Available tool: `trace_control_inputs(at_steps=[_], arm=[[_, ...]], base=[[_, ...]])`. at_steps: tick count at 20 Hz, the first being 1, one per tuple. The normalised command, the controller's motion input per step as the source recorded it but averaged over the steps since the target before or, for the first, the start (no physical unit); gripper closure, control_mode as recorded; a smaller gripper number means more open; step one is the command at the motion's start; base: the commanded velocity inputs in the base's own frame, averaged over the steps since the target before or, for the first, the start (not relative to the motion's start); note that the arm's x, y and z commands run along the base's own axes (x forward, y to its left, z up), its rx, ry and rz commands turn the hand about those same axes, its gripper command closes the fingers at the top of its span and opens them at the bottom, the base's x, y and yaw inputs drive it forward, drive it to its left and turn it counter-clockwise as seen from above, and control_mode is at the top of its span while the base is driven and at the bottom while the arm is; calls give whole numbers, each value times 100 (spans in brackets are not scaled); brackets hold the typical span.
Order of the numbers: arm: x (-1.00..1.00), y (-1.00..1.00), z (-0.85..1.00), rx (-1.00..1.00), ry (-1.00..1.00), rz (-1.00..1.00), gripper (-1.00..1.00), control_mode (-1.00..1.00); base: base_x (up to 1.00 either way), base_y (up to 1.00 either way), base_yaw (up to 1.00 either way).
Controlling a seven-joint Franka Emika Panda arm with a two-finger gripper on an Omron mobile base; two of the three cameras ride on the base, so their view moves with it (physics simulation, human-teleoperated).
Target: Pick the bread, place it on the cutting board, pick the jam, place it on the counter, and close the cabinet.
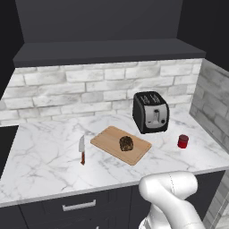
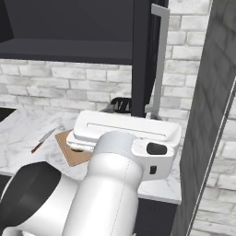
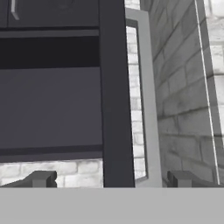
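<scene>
While tool [image 3: 109, 178] gapes empty: 1 bread [image 1: 126, 143] on 1 cutting board [image 1: 107, 139], 1 jam [image 1: 182, 141].

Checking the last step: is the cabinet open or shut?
Open. The cabinet interior shows, and its door stands edge-on with the handle sticking out.

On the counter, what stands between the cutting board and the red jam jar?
In the left base view, the black toaster stands behind that gap, not in it. Between the cutting board and the jam jar, bare marble counter.
</scene>
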Motion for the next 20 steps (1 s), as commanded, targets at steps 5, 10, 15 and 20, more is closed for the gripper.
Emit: trace_control_inputs(at_steps=[5, 10, 15, 20], arm=[[14, -5, 0, 0, -1, 0, -100, -100], [20, -4, 0, 0, -1, 0, -100, -100], [23, -6, 0, 0, -2, 0, -100, -100], [22, -6, 0, 0, -2, 0, -100, -100]], base=[[0, 0, 0], [0, 0, 0], [0, 0, 0], [0, 0, 0]])
